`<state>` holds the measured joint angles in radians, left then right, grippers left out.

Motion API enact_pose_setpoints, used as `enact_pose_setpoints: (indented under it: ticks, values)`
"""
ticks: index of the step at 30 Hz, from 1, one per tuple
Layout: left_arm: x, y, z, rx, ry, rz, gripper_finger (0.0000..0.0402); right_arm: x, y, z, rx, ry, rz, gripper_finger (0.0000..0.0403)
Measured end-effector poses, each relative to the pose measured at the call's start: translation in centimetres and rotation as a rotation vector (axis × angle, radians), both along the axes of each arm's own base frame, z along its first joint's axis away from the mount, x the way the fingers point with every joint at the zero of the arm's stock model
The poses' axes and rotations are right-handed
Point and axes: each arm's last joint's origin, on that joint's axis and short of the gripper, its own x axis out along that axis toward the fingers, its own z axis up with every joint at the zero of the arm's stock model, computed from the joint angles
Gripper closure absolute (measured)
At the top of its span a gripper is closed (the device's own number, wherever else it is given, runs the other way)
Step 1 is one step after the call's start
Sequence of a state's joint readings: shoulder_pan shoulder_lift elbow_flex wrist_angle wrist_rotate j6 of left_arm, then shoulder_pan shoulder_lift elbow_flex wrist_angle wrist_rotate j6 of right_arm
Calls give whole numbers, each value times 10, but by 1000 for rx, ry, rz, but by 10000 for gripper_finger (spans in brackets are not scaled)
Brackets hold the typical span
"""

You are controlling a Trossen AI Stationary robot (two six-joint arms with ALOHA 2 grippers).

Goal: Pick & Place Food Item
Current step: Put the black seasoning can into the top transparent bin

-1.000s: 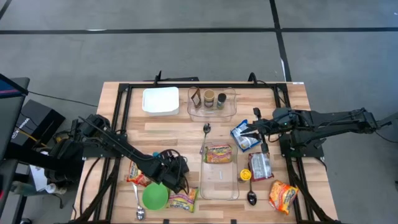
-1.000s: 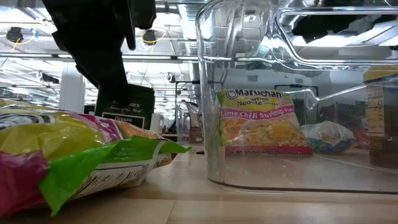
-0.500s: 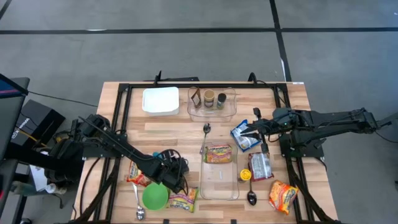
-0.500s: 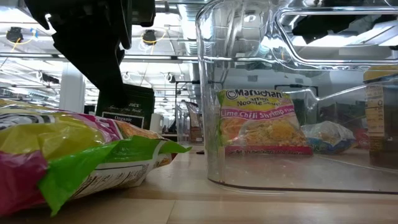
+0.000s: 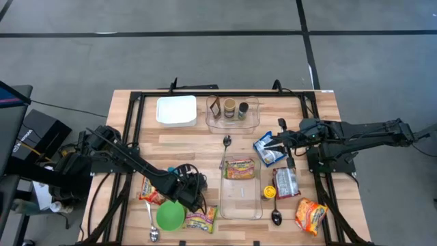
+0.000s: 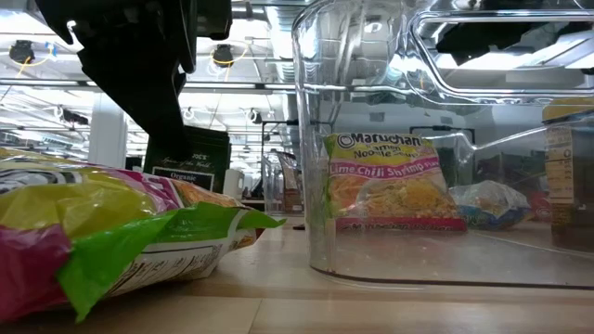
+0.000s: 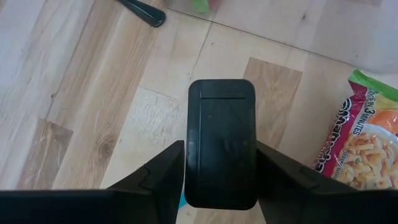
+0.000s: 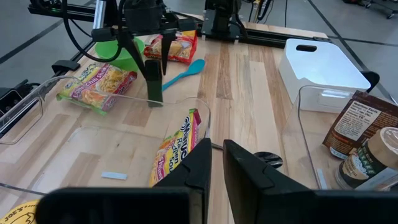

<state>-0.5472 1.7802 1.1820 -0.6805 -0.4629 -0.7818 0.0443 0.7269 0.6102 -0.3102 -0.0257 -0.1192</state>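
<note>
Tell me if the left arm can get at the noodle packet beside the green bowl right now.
Not right now. The left gripper is closing on a dark box right next to the noodle packet, which lies flat with nothing on top. The green bowl crowds one side; the rest looks free.

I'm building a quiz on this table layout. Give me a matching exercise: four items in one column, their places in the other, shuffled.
1. Maruchan noodle pack
2. white open box
3. green bowl
4. left gripper

a. just above the wood by the turquoise spoon
b. far edge, left of the jars' bin
c. inside the long clear bin
d. near edge, left side

Pairs: 1-c, 2-b, 3-d, 4-a
</note>
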Motion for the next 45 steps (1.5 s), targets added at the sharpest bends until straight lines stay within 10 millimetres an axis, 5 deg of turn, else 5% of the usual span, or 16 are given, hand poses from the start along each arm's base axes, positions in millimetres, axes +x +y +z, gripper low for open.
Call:
enact_pose_setpoints:
  ticks: [29,45]
  values:
    - [1,-1,2,-16,-22,5,264,0,0,0,-1,4,0,368]
    - [-16,11,65,-62,-242,20,263,0,0,0,-3,4,1,368]
